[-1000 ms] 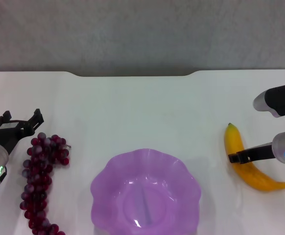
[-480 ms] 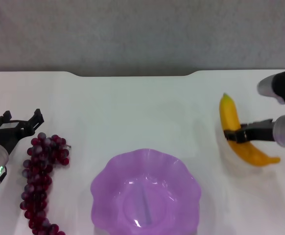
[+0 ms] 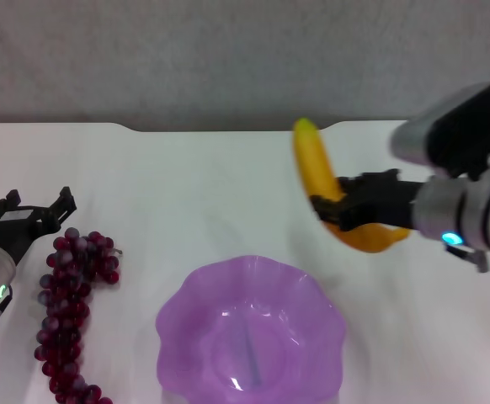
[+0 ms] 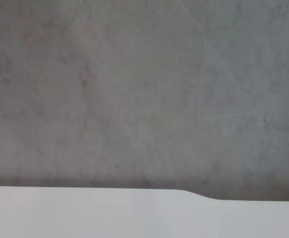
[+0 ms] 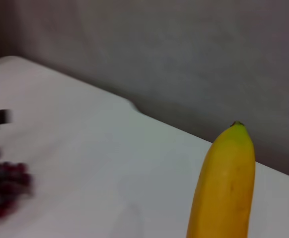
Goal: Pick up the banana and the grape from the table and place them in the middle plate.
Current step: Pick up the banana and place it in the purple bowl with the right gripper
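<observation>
Clamped on the banana (image 3: 316, 172), the right gripper (image 3: 333, 210) holds it in the air, above the table (image 3: 211, 177) and beyond the plate's far right rim; the left gripper (image 3: 30, 209) sits with its jaws spread just beyond the top of the grapes. Largest is the table, then the plate (image 3: 251, 332) at the near edge, the grapes (image 3: 68, 307) on the left, and the banana with its tip up.
</observation>
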